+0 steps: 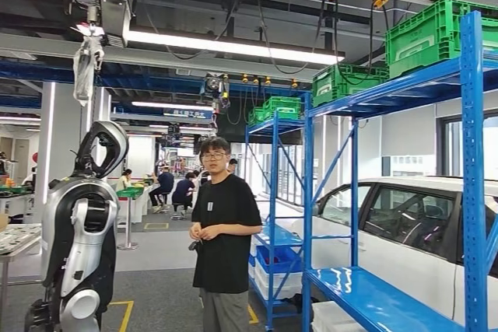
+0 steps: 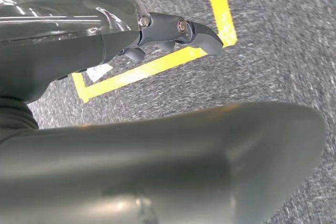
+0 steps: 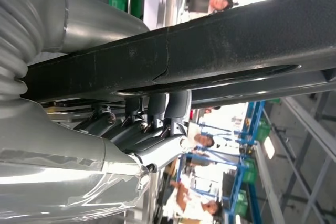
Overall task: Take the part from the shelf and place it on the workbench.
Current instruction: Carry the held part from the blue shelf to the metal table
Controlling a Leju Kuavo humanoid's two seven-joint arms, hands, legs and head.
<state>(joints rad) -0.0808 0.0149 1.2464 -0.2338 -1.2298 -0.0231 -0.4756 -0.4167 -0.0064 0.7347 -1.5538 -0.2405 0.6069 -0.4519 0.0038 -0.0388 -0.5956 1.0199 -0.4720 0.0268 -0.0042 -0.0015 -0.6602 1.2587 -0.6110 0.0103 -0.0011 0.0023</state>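
I find the part, a long black bar, lying straight across the right hand in the right wrist view. The dark fingers curl up against one side of it and the thick grey thumb sits on the other, so the bar is clamped between them. I record this hand as closed around the part and holding it. One end of the bar runs out of the picture, so I cannot tell its full length. The left hand hangs over grey floor marked with yellow tape. Its fingers are bent and close together, and it holds and touches nothing. In the head view a blue shelf stands to the right with green crates on its top level. A white car sits behind it. A person in a black shirt stands beside the shelf, and a second robot stands at the left.
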